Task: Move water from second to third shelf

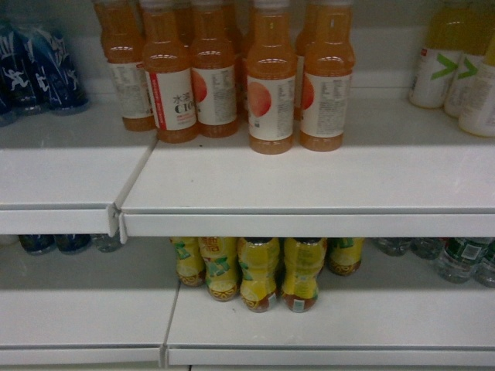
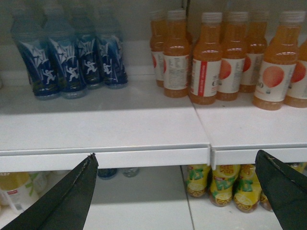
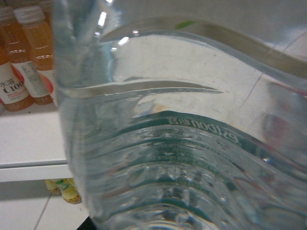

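The water [image 3: 182,143], a clear ribbed bottle with a dark green label, fills the right wrist view and leans in front of the shelving, off any shelf. My right gripper is shut on it, and the bottle hides the fingers. Neither that gripper nor the held bottle shows in the head view. My left gripper [image 2: 176,155] is open, its two dark fingers spread wide in front of the upper shelf's front edge [image 2: 144,158], with nothing between them. Neither arm appears in the head view.
The upper shelf [image 1: 309,185] carries orange juice bottles [image 1: 271,85], blue bottles [image 1: 39,73] at left and pale yellow bottles [image 1: 464,77] at right. The lower shelf [image 1: 325,317] holds yellow lemon-tea bottles [image 1: 259,270] and more clear green-labelled water bottles [image 1: 456,259] at right.
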### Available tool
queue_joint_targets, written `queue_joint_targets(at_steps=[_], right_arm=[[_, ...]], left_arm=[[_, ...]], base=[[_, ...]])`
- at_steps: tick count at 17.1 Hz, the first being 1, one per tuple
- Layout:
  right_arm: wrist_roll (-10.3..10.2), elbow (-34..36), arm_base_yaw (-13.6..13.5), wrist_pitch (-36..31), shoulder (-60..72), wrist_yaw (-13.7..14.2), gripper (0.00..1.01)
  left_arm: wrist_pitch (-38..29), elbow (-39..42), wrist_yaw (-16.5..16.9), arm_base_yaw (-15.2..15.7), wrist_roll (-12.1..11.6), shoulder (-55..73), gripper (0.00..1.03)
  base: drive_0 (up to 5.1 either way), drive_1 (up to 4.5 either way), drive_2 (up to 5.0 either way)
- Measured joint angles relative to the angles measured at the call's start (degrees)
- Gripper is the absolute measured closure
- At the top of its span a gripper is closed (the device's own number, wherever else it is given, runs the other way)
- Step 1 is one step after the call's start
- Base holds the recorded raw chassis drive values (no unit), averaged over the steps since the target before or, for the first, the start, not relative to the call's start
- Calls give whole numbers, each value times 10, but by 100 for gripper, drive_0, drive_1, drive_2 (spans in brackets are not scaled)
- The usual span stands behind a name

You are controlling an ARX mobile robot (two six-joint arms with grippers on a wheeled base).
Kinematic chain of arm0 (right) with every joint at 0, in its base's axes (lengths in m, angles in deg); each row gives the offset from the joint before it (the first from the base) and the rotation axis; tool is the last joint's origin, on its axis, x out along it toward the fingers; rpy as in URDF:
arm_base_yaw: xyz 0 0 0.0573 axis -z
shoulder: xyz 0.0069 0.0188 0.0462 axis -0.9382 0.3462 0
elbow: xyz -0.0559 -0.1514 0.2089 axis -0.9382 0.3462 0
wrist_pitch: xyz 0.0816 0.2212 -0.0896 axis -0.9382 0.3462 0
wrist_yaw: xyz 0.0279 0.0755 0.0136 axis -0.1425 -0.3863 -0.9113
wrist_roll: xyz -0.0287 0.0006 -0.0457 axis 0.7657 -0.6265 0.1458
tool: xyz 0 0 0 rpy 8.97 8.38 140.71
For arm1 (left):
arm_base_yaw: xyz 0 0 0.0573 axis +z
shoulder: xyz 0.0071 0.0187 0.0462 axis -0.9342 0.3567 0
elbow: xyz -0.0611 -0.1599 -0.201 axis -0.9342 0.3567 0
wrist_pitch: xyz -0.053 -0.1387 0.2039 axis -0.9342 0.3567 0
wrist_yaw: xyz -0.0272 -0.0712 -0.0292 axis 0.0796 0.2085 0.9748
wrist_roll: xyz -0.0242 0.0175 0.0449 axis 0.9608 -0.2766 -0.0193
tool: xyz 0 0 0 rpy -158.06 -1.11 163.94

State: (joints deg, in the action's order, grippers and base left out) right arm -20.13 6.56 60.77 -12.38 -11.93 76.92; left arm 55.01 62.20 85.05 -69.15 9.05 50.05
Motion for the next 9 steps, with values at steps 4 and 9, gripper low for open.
queue_joint_targets(at_steps=[4, 9], right_arm=[[0, 0, 0, 2, 0, 0, 60], [0, 0, 0, 2, 0, 0, 60]], left_arm=[[1, 0, 0, 0, 0, 0, 5], [0, 0, 0, 0, 0, 0, 5]], base=[[-500, 245, 245], [-506, 239, 239]])
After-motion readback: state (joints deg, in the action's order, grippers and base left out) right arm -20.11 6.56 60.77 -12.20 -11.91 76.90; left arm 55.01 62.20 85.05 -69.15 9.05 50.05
